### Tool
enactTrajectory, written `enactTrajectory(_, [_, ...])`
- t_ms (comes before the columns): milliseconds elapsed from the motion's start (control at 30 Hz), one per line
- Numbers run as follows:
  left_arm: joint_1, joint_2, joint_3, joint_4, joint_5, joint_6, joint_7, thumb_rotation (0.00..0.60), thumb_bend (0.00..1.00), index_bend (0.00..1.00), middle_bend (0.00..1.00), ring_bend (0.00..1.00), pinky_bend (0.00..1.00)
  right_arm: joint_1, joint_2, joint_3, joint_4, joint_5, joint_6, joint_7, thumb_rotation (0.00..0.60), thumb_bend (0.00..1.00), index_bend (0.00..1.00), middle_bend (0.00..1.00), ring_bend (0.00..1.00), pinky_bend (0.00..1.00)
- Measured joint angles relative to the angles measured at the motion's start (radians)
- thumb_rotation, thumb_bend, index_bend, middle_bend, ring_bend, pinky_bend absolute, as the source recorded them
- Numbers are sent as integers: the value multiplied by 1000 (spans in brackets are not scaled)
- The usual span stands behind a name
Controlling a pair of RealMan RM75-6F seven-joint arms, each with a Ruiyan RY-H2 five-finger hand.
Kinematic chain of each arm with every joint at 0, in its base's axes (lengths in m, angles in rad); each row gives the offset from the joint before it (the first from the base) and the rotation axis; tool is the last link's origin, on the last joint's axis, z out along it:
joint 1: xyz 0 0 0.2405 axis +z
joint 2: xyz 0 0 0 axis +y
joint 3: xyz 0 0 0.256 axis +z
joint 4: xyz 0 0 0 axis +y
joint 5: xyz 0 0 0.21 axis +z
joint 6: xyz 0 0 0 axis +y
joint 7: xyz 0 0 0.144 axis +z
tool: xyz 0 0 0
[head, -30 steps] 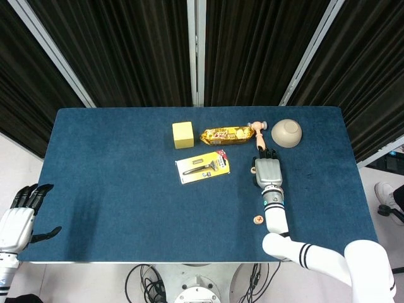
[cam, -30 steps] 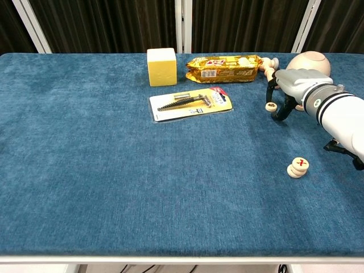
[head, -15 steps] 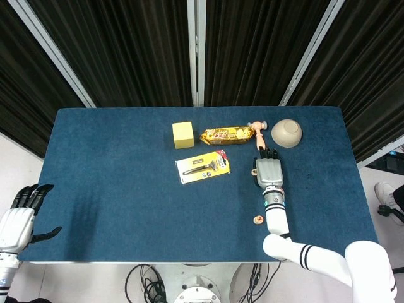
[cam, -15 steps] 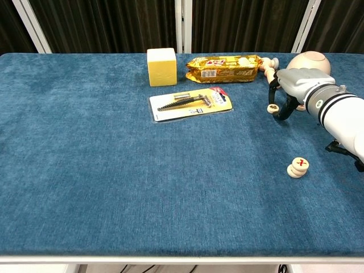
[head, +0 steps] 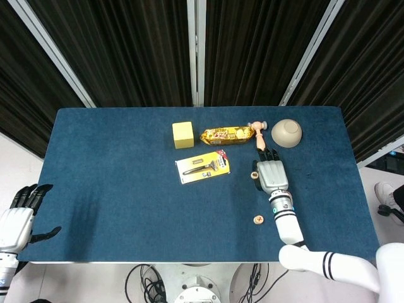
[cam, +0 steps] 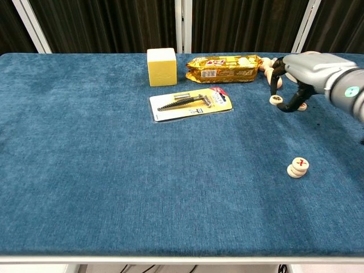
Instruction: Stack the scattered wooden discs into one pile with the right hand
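My right hand (cam: pixel 311 75) hovers over the table's right side and pinches a small wooden disc (cam: pixel 276 100) between thumb and a finger, clear of the cloth. In the head view the same disc (head: pixel 254 175) peeks out at the left edge of the right hand (head: pixel 270 174). A short pile of discs (cam: pixel 297 166), its top one marked with a red X, lies nearer the front edge, also seen as the pile (head: pixel 257 219). A beige bit under the palm (cam: pixel 302 106) may be another disc. My left hand (head: pixel 19 216) hangs off the table's front left, fingers spread.
A razor package (cam: pixel 190 103) lies mid-table. Along the back stand a yellow cube (cam: pixel 161 66), a snack packet (cam: pixel 223 61), a pink wooden toy (head: pixel 259 129) and an upturned beige bowl (head: pixel 286 132), the last two close behind the right hand.
The right hand has lifted off the cloth with the disc pinched and drawn slightly toward the front and right. The left hand and the pile have not moved.
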Motion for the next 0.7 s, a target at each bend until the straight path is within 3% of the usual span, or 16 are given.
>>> enactTrajectory(200, [0, 0, 3, -8, 4, 0, 14, 600, 127, 105, 87, 0, 0, -51, 176, -69, -251, -51, 0, 11, 600, 318, 538, 91, 0, 0])
enactTrajectory(333, [1, 1, 4, -14, 7, 3, 21, 600, 126, 105, 88, 0, 0, -96, 269, -156, -369, -137, 10, 20, 600, 317, 538, 91, 0, 0])
enactTrajectory(433, [1, 2, 5, -17, 9, 3, 24, 600, 126, 105, 87, 0, 0, -124, 294, -209, -408, -194, 23, 21, 600, 317, 539, 91, 0, 0])
enactTrajectory(700, [4, 5, 6, -19, 12, 10, 21, 600, 126, 105, 88, 0, 0, -175, 291, -291, -403, -336, 85, -9, 600, 317, 539, 91, 0, 0])
